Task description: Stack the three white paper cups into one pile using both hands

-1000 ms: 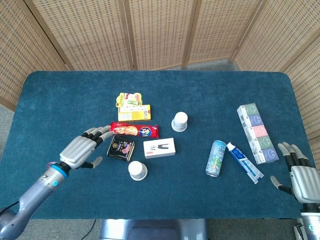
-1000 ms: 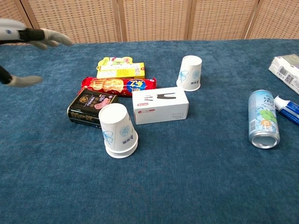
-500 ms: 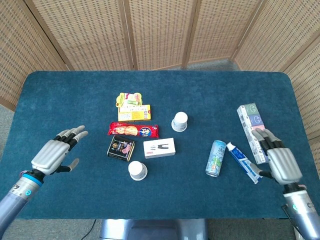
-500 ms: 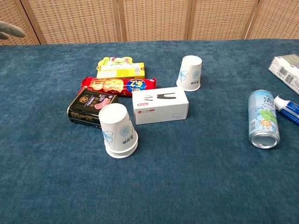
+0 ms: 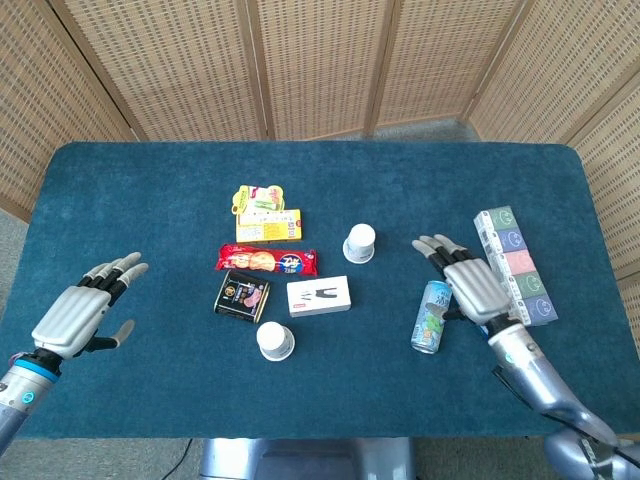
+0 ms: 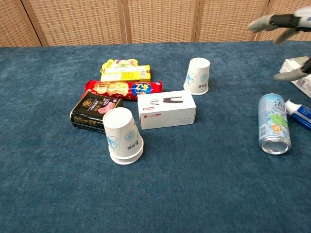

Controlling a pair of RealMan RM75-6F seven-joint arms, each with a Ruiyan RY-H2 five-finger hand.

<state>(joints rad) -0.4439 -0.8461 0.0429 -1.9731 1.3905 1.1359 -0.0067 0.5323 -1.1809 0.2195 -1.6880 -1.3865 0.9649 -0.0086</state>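
From above, the left hand (image 5: 72,315) floats over the near left part of the blue surface (image 5: 130,200), fingers apart and holding nothing. It is well apart from everything. The right hand (image 5: 472,285) hangs over a drink can (image 5: 431,317), near a tube of toothpaste (image 5: 490,325) and a long box (image 5: 515,265). Its fingers are spread too, and empty. A lone cup (image 5: 360,243) sits upside down in the middle. Another pile of cups (image 5: 275,341) sits nearer, just beside a white box (image 5: 319,296) and a dark tin (image 5: 242,295). A red packet (image 5: 267,261) and a yellow box (image 5: 267,224) lie behind those.

From the chest, the near pile looks like two cups nested together, because there are two rims at the bottom. The lone cup stands behind the white box. Only the right hand's fingers (image 6: 272,22) show, up in the far right corner, spread out.

I think two cups are already stacked, and one is left. The right hand is closest to the lone cup. Next, it needs to reach over to it, close around its side, lift it, and drop it onto the near pile.
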